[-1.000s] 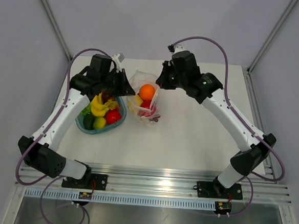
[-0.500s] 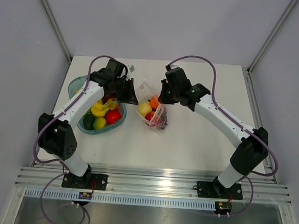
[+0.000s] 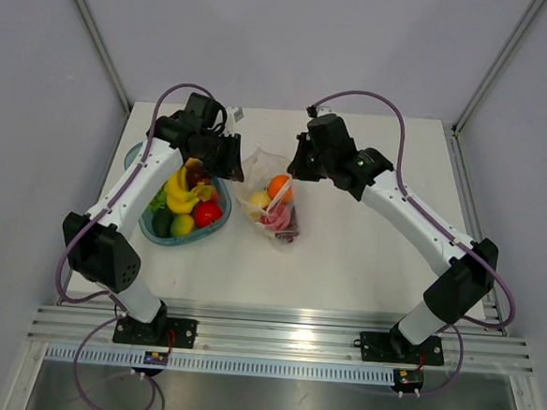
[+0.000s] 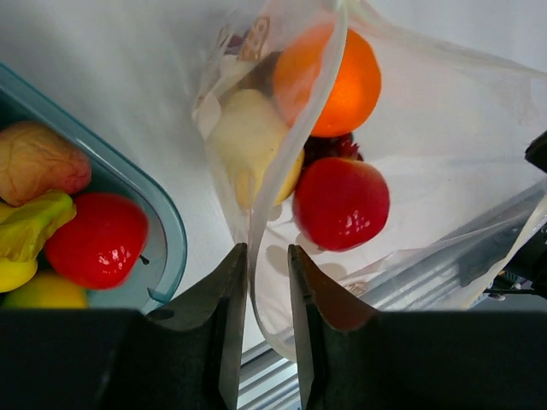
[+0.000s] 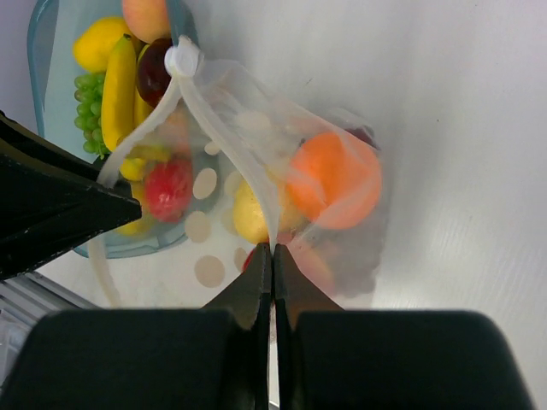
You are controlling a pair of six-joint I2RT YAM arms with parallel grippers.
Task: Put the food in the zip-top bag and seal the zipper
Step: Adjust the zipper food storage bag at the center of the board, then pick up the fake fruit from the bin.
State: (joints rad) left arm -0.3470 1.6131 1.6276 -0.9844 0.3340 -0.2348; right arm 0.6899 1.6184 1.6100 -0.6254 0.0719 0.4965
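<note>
The clear zip-top bag (image 3: 273, 205) hangs over the table centre, holding an orange (image 3: 277, 186), a yellow fruit (image 3: 259, 200) and red pieces (image 4: 340, 203). My right gripper (image 3: 293, 169) is shut on the bag's mouth strip, the zipper (image 5: 226, 145); its jaws (image 5: 273, 248) pinch the strip well away from a white slider (image 5: 181, 60). My left gripper (image 3: 233, 163) is at the bag's left edge. Its jaws (image 4: 267, 249) stand narrowly apart, with the bag's film edge (image 4: 256, 205) running between them.
A blue-green bowl (image 3: 136, 154) stands left of the bag with bananas (image 3: 182, 191), green grapes, a red piece (image 4: 94, 241) and other fruit. Its rim (image 4: 171, 231) lies just left of my left fingers. Metal rails run along the near table edge (image 3: 283, 332).
The bag has come down with my right gripper. My left gripper has stayed at the bag's left edge, moving a little left and back in the last half second.
</note>
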